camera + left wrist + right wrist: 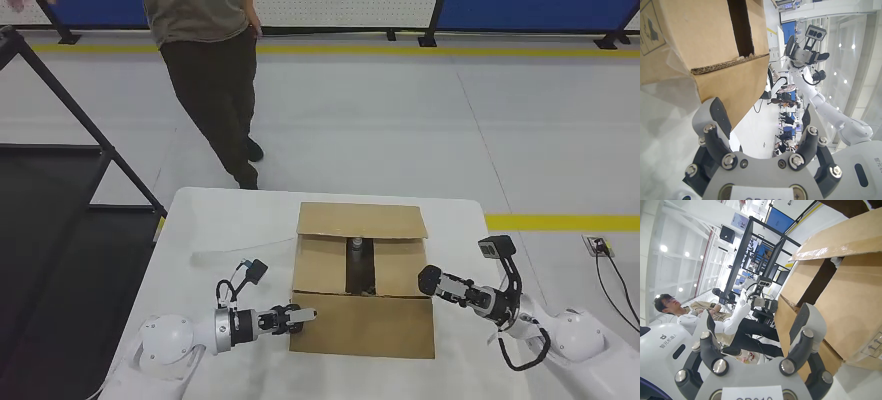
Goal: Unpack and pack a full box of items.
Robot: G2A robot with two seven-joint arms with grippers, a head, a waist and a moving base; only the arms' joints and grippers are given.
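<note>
A brown cardboard box (365,325) stands mid-table with its front and back flaps folded outward. Inside it stands a dark bottle (356,262) with a grey cap. My left gripper (300,317) is at the left corner of the front flap. In the left wrist view this gripper (762,117) is open and the flap's edge (745,106) lies beside one finger (720,115). My right gripper (430,280) is at the box's right side. It is open (755,321), with one finger (802,317) close against the box wall (848,294).
The white table (220,230) has bare surface to the left and right of the box. A black metal frame (100,160) stands off the table's left far corner. The table's near edge is out of view, below the bottom of the top view.
</note>
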